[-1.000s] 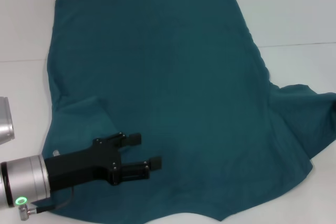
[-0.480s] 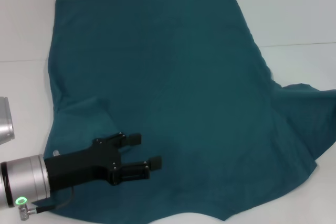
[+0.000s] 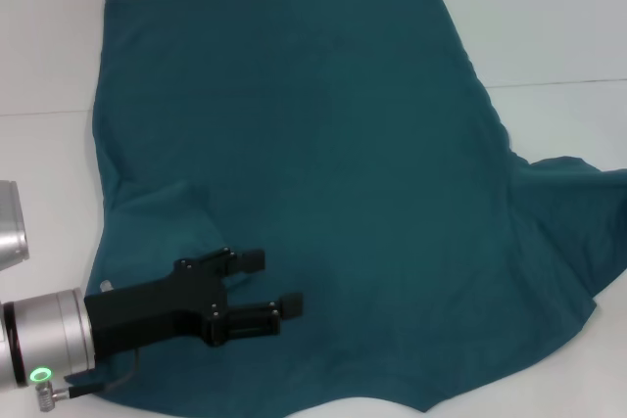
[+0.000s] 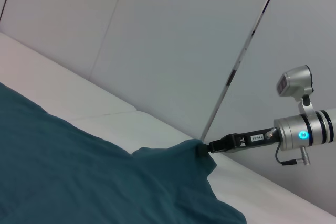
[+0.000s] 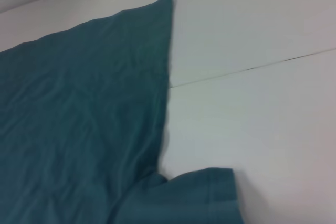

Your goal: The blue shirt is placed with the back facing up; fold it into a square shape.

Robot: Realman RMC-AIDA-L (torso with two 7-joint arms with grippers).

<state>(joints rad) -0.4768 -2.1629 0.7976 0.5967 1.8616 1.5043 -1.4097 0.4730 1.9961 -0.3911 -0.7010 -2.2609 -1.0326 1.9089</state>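
The blue shirt (image 3: 313,163) lies spread flat on the white table (image 3: 549,26), filling most of the head view. My left gripper (image 3: 274,281) hovers over the shirt's near left part, open, with nothing between its fingers. My right gripper is outside the head view. The left wrist view shows the right gripper (image 4: 206,148) at the tip of one sleeve (image 4: 178,156), shut on the fabric and holding it up in a peak. The same sleeve (image 3: 578,203) rises at the right edge of the head view. The right wrist view shows the shirt (image 5: 79,119) and a sleeve hem (image 5: 205,190).
A thin seam (image 3: 558,82) crosses the table on the right. Bare white table runs behind and on both sides of the shirt. Grey wall panels (image 4: 157,40) stand beyond the table. The silver left forearm (image 3: 39,345) lies at the near left corner.
The shirt's right side and sleeve have shifted slightly outward to the right, and the near right corner has spread. The left gripper has stayed in place.
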